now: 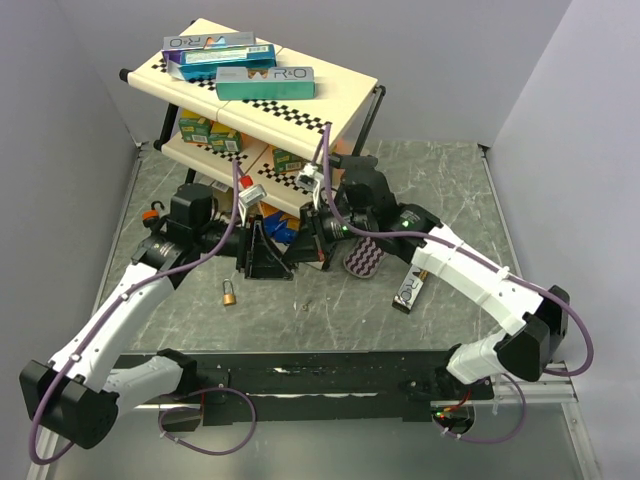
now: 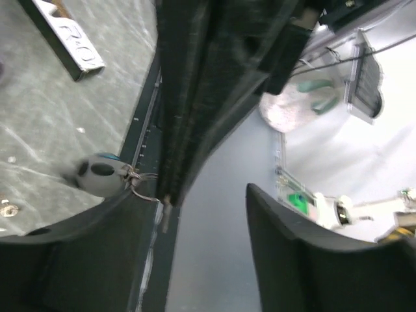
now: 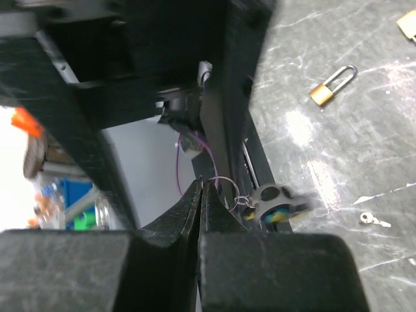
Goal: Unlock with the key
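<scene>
A small brass padlock [image 1: 230,293] lies on the grey table left of centre, shackle closed; it also shows in the right wrist view [image 3: 331,84]. My right gripper [image 3: 201,183] is shut on the key, held above the table. The key ring [image 3: 224,188] and a grey fob [image 3: 279,201] hang beside the jaws. In the left wrist view the key's tip [image 2: 166,218] sticks out below the right gripper's dark fingers, with the fob [image 2: 97,174] next to it. My left gripper [image 2: 195,201] is open and empty, its jaws either side of the key tip. Both grippers [image 1: 285,248] meet mid-table.
A two-level shelf cart [image 1: 340,80] with boxes stands behind the arms. A purple zigzag pouch [image 1: 362,258] and a dark flat box [image 1: 410,290] lie right of centre. A tiny metal piece [image 3: 370,220] lies on the table.
</scene>
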You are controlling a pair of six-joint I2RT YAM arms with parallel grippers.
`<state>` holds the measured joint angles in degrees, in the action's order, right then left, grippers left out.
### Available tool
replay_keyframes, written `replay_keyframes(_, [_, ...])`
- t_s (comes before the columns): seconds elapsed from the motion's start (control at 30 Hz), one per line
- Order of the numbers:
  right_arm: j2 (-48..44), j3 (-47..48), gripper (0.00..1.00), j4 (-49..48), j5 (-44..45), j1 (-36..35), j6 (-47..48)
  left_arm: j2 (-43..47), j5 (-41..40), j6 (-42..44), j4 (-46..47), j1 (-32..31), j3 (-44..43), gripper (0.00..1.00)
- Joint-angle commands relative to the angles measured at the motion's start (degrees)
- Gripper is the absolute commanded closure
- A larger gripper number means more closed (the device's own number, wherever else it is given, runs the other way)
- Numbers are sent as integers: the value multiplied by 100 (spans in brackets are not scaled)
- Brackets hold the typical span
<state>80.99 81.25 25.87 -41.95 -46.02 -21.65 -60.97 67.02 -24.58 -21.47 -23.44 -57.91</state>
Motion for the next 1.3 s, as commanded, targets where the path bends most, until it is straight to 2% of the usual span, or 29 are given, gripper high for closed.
replay_keyframes(0.0, [-619,-636,100,-1047,231,180,-726,409,-418,-126,573,68,77,27])
replay_keyframes(0.1, [-892,-1014,100,-1479,407,225,-990,629,-558,-275,740,173,183,21])
replay_keyframes(0.27, [-1120,-1243,100,-1751,565,234,-1122,955,-1033,-960,1452,419,438,19])
replay_keyframes(0.43, [-1331,-1559,100,-2269,794,243,-1456,1008,-1183,-1707,2505,428,667,23])
replay_keyframes(0.57, [-1463,-1770,100,-2814,1022,243,-1781,947,-1095,-1972,2841,419,763,26])
replay_keyframes(0.73, [-1542,-1955,100,-3377,1260,216,-2071,920,-946,-2112,3035,419,834,34])
replay_keyframes(0.8, [-1560,-1947,100,-3334,1330,216,-2054,894,-884,-2130,3035,419,843,37])
replay_keyframes(0.97, [-1674,-1982,100,-3334,1558,216,-2019,824,-796,-1989,2816,419,764,38])
replay_keyframes(1.27, [-1578,-1876,100,-3343,1480,216,-2019,736,-726,-1998,2868,419,746,53])
